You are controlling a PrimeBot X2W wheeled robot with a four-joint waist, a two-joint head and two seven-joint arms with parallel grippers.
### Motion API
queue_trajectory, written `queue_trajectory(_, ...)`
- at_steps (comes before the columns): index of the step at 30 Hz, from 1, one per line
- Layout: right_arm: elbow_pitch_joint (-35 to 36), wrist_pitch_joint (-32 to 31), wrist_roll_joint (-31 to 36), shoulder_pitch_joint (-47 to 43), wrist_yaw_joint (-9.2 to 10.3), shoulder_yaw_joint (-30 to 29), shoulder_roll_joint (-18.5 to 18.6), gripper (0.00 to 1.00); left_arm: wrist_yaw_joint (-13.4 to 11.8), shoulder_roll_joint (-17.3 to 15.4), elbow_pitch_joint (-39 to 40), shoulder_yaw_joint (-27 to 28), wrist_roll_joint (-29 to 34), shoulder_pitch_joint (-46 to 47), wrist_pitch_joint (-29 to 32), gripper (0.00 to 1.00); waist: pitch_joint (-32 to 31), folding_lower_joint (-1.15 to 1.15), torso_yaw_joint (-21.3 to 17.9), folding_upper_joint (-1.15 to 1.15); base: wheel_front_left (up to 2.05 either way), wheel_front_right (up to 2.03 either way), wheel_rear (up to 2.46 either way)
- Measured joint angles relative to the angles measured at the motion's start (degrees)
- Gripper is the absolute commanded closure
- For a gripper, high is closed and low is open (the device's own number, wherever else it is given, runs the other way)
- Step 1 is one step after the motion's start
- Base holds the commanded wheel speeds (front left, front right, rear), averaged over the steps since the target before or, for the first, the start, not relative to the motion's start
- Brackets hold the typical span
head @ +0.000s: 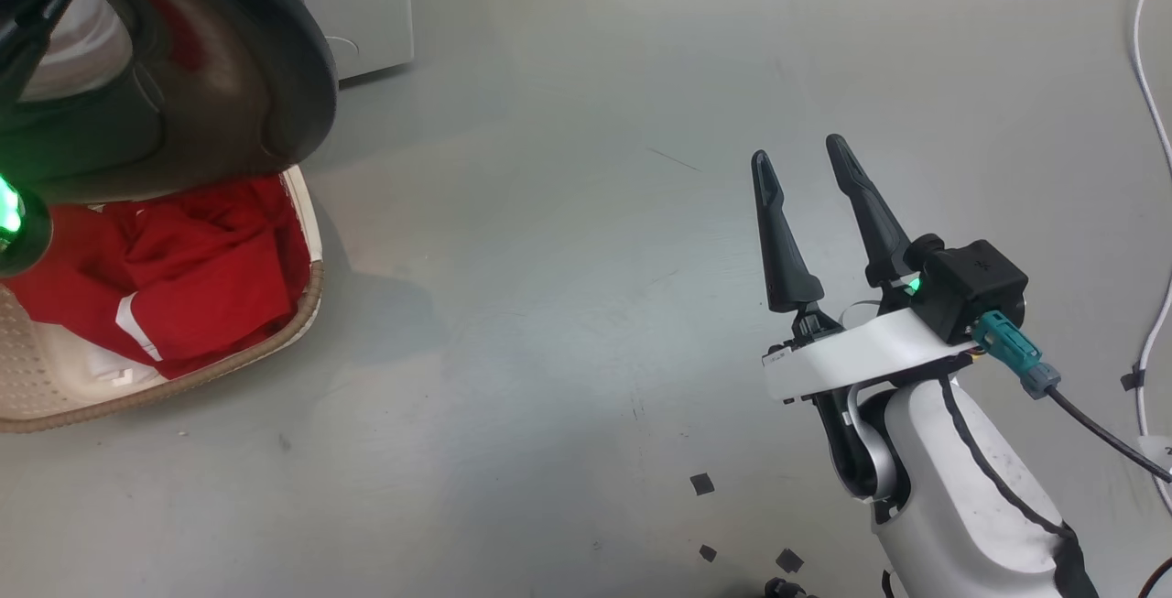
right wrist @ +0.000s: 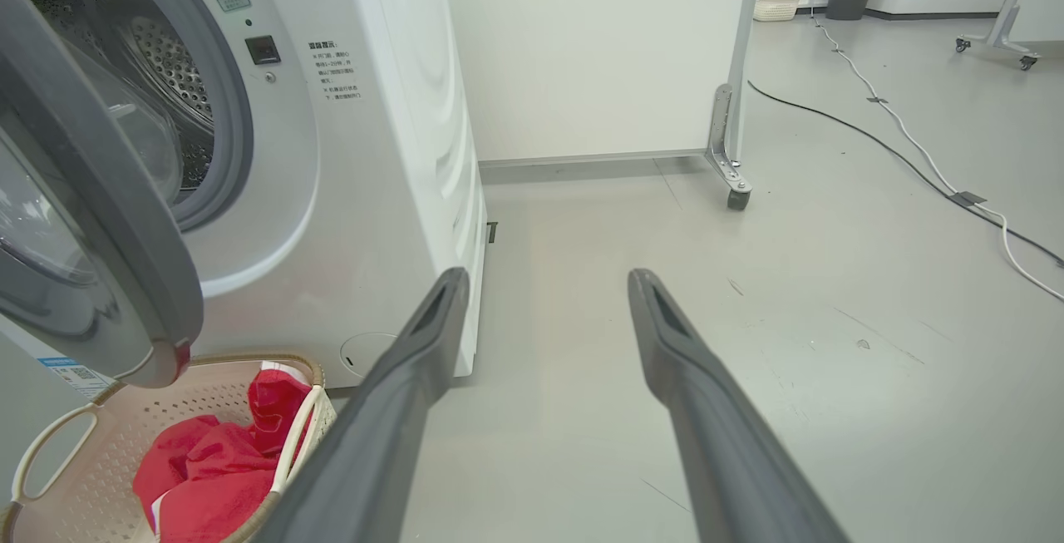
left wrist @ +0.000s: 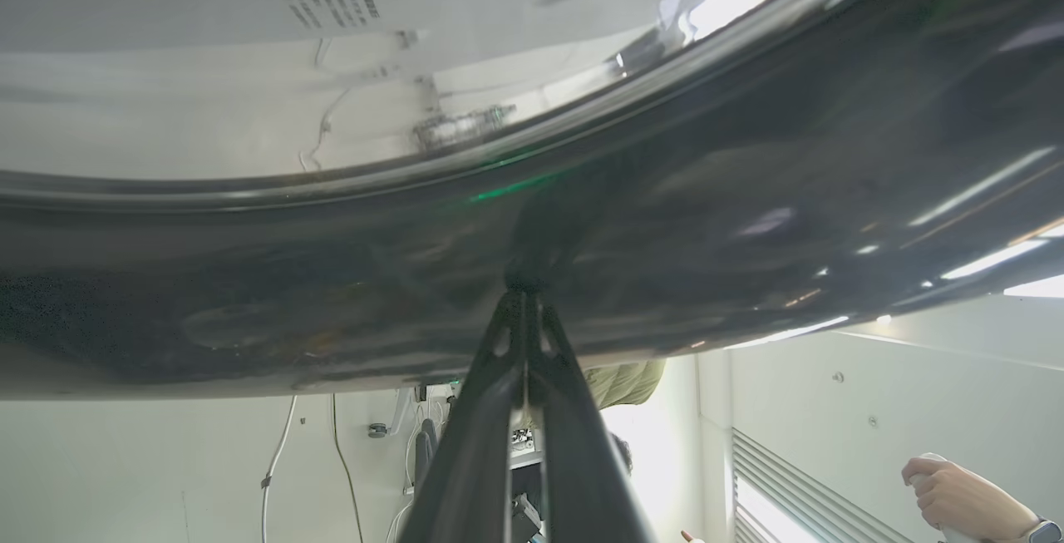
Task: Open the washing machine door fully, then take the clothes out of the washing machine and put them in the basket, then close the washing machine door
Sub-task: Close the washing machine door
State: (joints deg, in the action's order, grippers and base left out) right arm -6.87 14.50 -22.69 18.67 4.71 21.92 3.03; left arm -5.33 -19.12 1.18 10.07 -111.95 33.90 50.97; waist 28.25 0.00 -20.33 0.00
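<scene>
The left tool [left wrist: 525, 293] is seen closed, its fingertips set against the glossy black rim of the door [left wrist: 706, 194]. The door stands open from the washer [right wrist: 391, 111] and hangs over the basket [head: 314, 300], part of which is hidden by it. Red clothes [head: 183, 268] with a white stripe are heaped in the basket, on the floor [head: 568, 305] just before the washer. The right tool [head: 797, 150] is held open and empty, well apart.
</scene>
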Motion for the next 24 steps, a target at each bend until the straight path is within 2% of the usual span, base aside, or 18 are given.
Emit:
queue_trajectory(14,-0.34,0.0,-0.79,0.15,0.54,1.27,-0.14,0.0,-0.69,1.31,-9.01,1.48,0.55,8.37,-6.54,1.0,-0.64,0.0,-1.93,0.0,0.0,0.0,0.0)
queue_trajectory(24,-0.34,0.0,-0.78,0.2,1.07,-0.21,-0.15,0.0,-0.73,2.27,-11.98,0.6,0.59,10.5,-6.93,1.0,-0.64,0.0,-1.15,0.0,0.0,0.0,0.0)
